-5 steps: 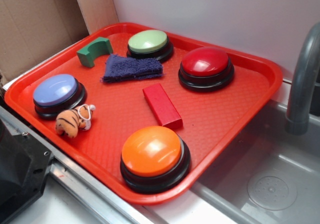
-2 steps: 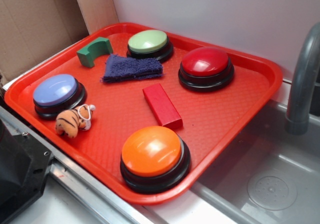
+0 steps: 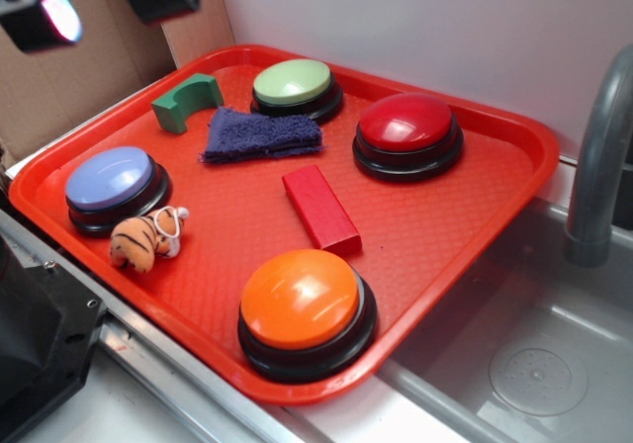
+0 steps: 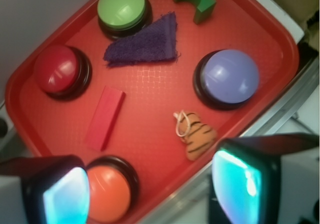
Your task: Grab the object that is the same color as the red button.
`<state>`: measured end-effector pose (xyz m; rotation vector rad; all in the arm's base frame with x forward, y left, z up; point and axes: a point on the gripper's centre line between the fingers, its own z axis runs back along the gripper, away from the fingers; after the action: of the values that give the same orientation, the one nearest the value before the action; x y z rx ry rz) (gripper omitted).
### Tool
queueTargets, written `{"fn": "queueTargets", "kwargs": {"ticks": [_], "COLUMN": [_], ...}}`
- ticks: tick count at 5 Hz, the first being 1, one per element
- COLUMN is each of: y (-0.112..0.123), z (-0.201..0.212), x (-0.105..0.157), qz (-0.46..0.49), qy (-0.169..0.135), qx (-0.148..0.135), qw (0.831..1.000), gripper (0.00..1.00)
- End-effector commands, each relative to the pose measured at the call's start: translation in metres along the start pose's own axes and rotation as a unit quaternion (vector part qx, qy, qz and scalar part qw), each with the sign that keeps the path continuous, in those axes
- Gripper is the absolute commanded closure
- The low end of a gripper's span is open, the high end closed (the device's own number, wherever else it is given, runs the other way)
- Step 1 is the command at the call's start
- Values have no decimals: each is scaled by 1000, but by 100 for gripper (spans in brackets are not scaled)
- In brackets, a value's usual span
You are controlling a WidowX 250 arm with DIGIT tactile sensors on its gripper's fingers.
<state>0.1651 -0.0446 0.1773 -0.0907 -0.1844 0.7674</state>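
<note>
The gripper (image 3: 102, 3) hangs high above the tray's (image 3: 495, 206) far-left corner, jaws spread wide and empty. The red block (image 3: 319, 209) lies flat near the tray's middle, between the red button (image 3: 407, 127) and the orange button (image 3: 300, 300), untouched, just beside the blue cloth (image 3: 259, 134).
</note>
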Motion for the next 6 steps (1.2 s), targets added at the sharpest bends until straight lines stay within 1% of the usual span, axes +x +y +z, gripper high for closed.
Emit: {"fn": "queueTargets", "kwargs": {"ticks": [1, 2, 4, 5, 6], "y": [-29, -37, -47, -52, -53], "z": [-63, -92, -136, -153, -161], "x": [11, 20, 24, 24, 21], "qz": [79, 92, 99, 95, 82], "qy": [-33, -44, -35, -34, -23], "qx": [23, 43, 40, 35, 39], "qw": [996, 994, 994, 994, 996], "gripper": [0, 0, 0, 0, 0]}}
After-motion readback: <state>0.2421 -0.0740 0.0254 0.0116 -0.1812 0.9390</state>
